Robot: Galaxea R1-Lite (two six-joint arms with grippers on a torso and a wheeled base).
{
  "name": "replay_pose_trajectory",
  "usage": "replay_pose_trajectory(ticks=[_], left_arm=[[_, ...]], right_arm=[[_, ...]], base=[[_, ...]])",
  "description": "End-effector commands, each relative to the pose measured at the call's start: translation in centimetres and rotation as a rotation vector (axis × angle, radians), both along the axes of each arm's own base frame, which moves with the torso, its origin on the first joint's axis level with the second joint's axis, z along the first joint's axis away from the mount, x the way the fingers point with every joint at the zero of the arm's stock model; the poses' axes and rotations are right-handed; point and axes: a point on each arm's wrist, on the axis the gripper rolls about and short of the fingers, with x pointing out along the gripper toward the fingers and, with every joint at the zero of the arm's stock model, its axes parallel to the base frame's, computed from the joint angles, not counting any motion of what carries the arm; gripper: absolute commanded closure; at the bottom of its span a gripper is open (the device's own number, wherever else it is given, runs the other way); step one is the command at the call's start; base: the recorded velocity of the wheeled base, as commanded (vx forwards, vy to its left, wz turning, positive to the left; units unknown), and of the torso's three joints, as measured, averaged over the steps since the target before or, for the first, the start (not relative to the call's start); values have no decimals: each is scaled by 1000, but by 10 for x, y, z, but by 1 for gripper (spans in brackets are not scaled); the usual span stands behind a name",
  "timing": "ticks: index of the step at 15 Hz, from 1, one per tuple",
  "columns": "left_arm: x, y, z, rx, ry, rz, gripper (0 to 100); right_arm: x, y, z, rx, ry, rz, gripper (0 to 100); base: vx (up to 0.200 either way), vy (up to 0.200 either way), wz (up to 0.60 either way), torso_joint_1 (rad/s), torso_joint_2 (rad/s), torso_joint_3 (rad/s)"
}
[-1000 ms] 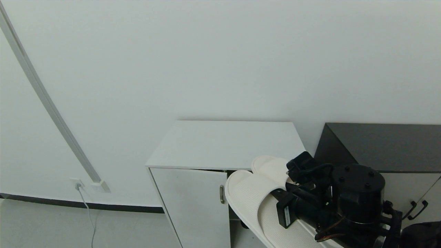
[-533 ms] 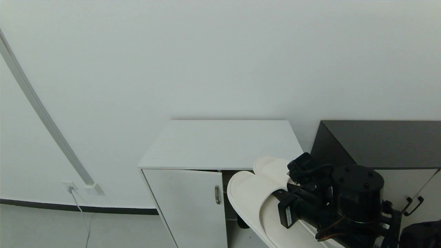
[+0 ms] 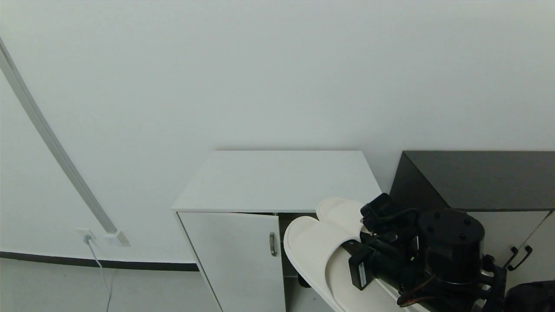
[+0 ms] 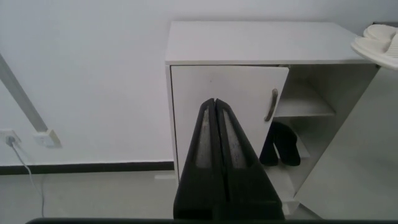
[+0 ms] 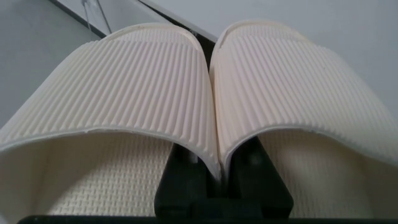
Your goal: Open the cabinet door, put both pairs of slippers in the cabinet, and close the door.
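Note:
A white cabinet [image 3: 277, 182] stands against the wall, its left door [image 3: 234, 260] closed and its right side open. My right gripper [image 3: 362, 242] is shut on a pair of white ribbed slippers [image 3: 318, 249], held toes forward just before the open side at the height of the cabinet's top. In the right wrist view the gripper [image 5: 214, 171] pinches the two slippers' [image 5: 149, 87] inner edges together. My left gripper [image 4: 214, 106] is shut on nothing, in front of the closed door [image 4: 230, 93]. A dark pair of slippers [image 4: 283, 144] stands inside the cabinet under a shelf [image 4: 303, 107].
A dark-topped cabinet [image 3: 477, 182] with black handles [image 3: 518, 259] adjoins the white one on the right. On the wall to the left are a slanted cable duct [image 3: 52, 143] and a socket with a cord [image 3: 89, 238]. Bare floor [image 3: 86, 290] lies to the left.
The head camera has shifted, so the cabinet sits a little further left in the picture. The right gripper keeps the white slippers at about the same spot.

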Motion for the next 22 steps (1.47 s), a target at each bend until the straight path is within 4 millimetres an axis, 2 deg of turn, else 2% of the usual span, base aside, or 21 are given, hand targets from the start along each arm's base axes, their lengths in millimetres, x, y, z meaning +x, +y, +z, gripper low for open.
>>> replay_pose_trajectory(ticks=[1, 10, 22], left_arm=[[0, 0, 0, 0, 2, 0, 100], [0, 0, 0, 0, 2, 0, 100], [0, 0, 0, -2, 0, 1, 100]], right_arm=[[-1, 1, -1, -3, 1, 5, 100], [-2, 0, -2, -8, 7, 4, 100], [-4, 1, -1, -3, 3, 14, 100]], base=[[0, 0, 0, -159, 339, 178], [0, 0, 0, -160, 371, 204], [0, 0, 0, -216, 532, 315]])
